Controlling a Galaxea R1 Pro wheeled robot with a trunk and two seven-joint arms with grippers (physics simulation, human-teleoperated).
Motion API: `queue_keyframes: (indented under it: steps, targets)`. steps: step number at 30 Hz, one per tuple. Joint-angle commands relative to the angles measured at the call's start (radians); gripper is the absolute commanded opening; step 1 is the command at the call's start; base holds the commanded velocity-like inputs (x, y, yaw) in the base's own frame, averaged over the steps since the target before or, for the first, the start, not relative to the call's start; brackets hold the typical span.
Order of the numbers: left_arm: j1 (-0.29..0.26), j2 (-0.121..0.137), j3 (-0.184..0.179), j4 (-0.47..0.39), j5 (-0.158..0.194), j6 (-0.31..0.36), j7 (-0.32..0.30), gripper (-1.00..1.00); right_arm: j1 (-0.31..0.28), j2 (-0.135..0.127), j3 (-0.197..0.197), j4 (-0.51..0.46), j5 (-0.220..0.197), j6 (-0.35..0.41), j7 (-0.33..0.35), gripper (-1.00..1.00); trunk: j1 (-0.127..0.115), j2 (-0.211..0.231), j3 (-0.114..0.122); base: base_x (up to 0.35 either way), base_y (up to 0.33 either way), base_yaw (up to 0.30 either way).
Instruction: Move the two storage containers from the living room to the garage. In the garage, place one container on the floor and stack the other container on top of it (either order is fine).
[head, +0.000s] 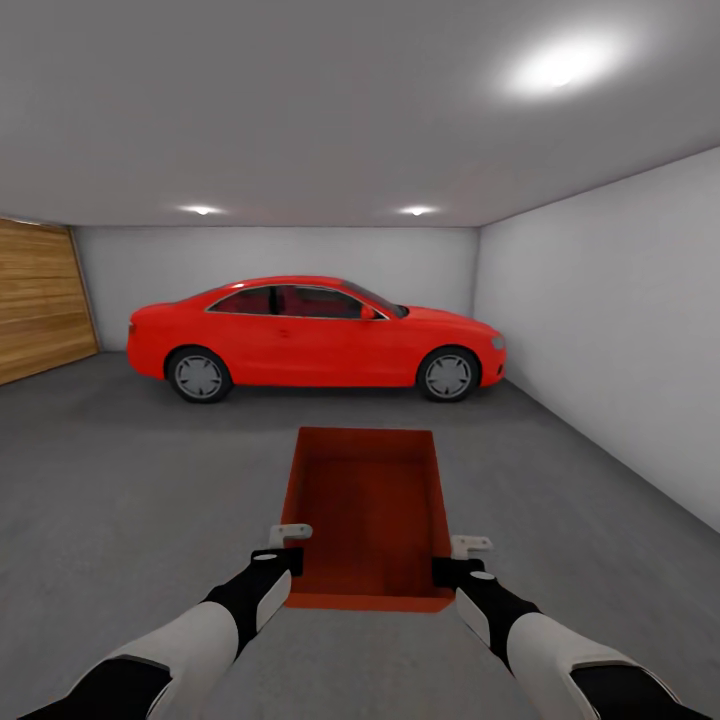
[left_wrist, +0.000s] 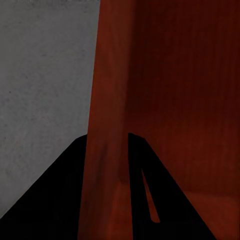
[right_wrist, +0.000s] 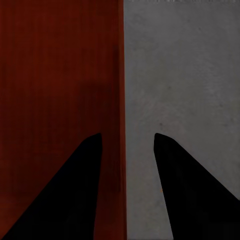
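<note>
You have one orange-red storage container (head: 368, 520) carried out in front of you, held between both arms above the dark grey concrete floor (head: 120, 480) of the garage. The left gripper (left_wrist: 107, 165) straddles the bin's left long wall, one finger outside and one inside, clamped on it. The right gripper (right_wrist: 127, 165) straddles the right wall the same way, but there is floor showing between wall and outer finger, so I can't tell whether it is truly pinching.

Treat the bin as light and stiff but thin-walled: those plain walls look smooth and likely slippery, and they may flex if the arms pull apart. Keep the hold on the two long walls near the end closest to you, and keep the arms level so it doesn't twist out.

Ahead, a red car (head: 315, 338) stands crosswise well beyond the bin. The slatted wooden door (head: 40, 310) is off left, the pale wall (head: 610, 320) close on the right. Open concrete lies between you and the car.
</note>
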Motion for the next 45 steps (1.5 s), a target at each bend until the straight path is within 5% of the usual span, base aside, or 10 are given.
queue_keyframes:
  steps: [1,45]
  targets:
    - [-0.001,0.006,0.030,-0.006,-0.017,0.007,0.007,-1.00,0.000,-0.006,-0.002,0.002,-0.007,-0.001,-0.007,-1.00,0.001,-0.001,0.000,0.321,0.000,0.000]
    - [-0.001,0.006,0.029,-0.006,-0.017,0.007,0.007,-1.00,0.000,-0.007,-0.003,0.002,-0.007,0.002,-0.007,-1.00,0.001,-0.001,0.000,0.321,0.000,-0.004]
